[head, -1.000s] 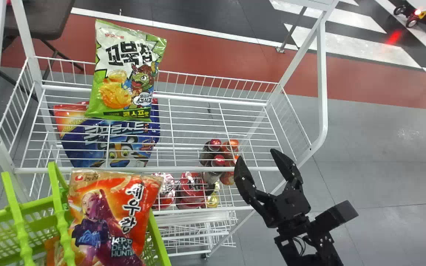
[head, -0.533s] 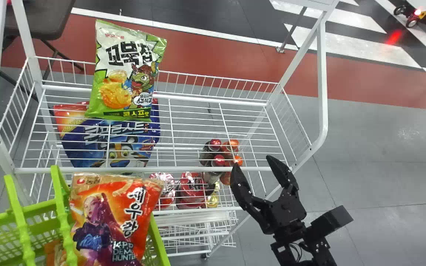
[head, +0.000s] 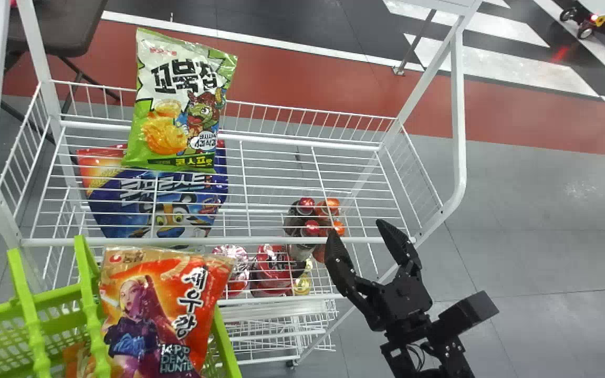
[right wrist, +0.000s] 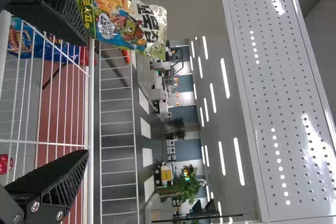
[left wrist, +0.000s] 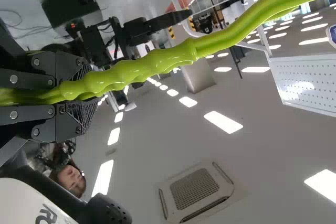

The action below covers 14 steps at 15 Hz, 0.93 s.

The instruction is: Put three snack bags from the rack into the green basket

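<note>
"Green-and-white glossy snack bag: where does it stand?"

"At the rear left of the white wire rack, by its back rail. A blue snack bag with a red-orange corner is visible beneath, through the shelf wires; red-capped bottles likewise, farther right."

"And the lime-green plastic basket?"

"Before the rack's left part; an orange-red snack bag is inside, its top above the rim."

"State of each hand?"

"Right hand: empty, fingers apart, near the rack's front right corner. Left hand: clamped on the basket's ribbed green handle."
</note>
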Each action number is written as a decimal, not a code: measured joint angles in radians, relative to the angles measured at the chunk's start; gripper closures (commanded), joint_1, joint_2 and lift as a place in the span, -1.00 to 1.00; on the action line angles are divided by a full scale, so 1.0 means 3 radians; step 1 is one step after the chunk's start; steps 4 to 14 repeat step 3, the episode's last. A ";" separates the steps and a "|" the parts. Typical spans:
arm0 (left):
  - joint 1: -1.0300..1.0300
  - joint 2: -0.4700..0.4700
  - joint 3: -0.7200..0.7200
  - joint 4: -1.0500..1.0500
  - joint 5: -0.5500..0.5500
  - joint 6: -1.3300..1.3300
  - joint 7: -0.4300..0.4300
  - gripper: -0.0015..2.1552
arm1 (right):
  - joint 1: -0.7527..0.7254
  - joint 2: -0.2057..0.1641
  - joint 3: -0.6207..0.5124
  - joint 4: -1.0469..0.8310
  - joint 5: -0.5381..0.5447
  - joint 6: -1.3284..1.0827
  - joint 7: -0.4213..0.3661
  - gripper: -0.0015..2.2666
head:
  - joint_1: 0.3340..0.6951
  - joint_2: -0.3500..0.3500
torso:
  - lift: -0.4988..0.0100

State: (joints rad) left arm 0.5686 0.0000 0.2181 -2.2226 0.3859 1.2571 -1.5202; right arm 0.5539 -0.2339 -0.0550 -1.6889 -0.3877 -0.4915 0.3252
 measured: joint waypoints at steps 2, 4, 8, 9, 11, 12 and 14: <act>0.0002 0.0000 -0.0002 -0.0001 0.0000 0.0000 0.0004 0.99 | -0.0001 0.0011 0.0007 0.0000 0.0003 0.0000 0.0000 -0.94 | 1.00 -1.00 | 0.96; 0.0002 0.0000 -0.0004 -0.0005 -0.0001 0.0000 0.0005 0.99 | -0.0004 0.0017 0.0012 0.0000 0.0003 0.0000 0.0000 -0.94 | 1.00 -1.00 | 0.96; 0.0002 0.0000 -0.0004 -0.0005 -0.0001 0.0000 0.0005 0.99 | -0.0004 0.0017 0.0012 0.0000 0.0003 0.0000 0.0000 -0.94 | 1.00 -1.00 | 0.96; 0.0002 0.0000 -0.0004 -0.0005 -0.0001 0.0000 0.0005 0.99 | -0.0004 0.0017 0.0012 0.0000 0.0003 0.0000 0.0000 -0.94 | 1.00 -1.00 | 0.96; 0.0002 0.0000 -0.0004 -0.0005 -0.0001 0.0000 0.0005 0.99 | -0.0004 0.0017 0.0012 0.0000 0.0003 0.0000 0.0000 -0.94 | 1.00 -1.00 | 0.96; 0.0002 0.0000 -0.0004 -0.0005 -0.0001 0.0000 0.0005 0.99 | -0.0004 0.0017 0.0012 0.0000 0.0003 0.0000 0.0000 -0.94 | 1.00 -1.00 | 0.96; 0.0002 0.0000 -0.0004 -0.0005 -0.0001 0.0000 0.0005 0.99 | -0.0004 0.0017 0.0012 0.0000 0.0003 0.0000 0.0000 -0.94 | 1.00 -1.00 | 0.96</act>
